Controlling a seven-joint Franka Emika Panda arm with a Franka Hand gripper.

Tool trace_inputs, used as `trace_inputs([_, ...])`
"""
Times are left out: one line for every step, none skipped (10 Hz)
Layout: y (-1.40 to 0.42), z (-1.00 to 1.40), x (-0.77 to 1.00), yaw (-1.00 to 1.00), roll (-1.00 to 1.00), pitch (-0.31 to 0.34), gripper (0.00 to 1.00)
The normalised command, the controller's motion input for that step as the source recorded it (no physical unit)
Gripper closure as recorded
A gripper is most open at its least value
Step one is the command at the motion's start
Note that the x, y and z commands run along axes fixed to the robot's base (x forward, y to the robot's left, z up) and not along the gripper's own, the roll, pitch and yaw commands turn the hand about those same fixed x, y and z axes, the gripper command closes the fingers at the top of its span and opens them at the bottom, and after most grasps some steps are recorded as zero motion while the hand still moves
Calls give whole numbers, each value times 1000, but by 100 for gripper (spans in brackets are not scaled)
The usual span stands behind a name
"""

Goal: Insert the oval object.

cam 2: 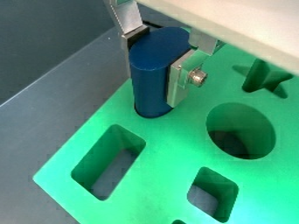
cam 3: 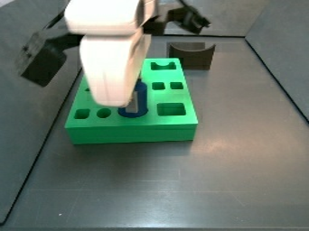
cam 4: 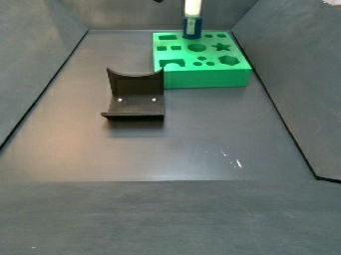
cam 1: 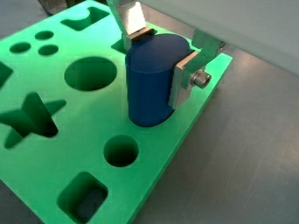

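Observation:
My gripper (cam 1: 163, 57) is shut on the blue oval peg (cam 1: 152, 83), with its silver fingers (cam 1: 184, 77) clamped on the peg's two sides. The peg stands upright on the green block (cam 1: 70, 171), near one edge. Its lower end sits in a hole there and most of its height is above the block's top. Both wrist views show this grip (cam 2: 162, 54) on the peg (cam 2: 152, 79). In a side view the peg (cam 3: 136, 102) shows under the gripper's white body, over the green block (cam 3: 133, 128). In the far side view the gripper (cam 4: 193, 13) holds the peg (cam 4: 192, 28) over the block (cam 4: 200, 62).
The block's top has other holes: a round one (cam 1: 91, 74), a star (cam 1: 30, 118), a small round one (cam 1: 121, 150) and a square (cam 2: 211, 192). A dark fixture (cam 4: 134, 97) stands on the grey floor apart from the block; it also shows in a side view (cam 3: 191, 56).

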Motion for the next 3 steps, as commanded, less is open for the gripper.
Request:
trace_inputs([0, -217, -163, 0, 0, -299, 100])
trace_inputs([6, 0, 0, 0, -19, 0, 100])
trace_inputs([0, 0, 0, 0, 0, 0, 100])
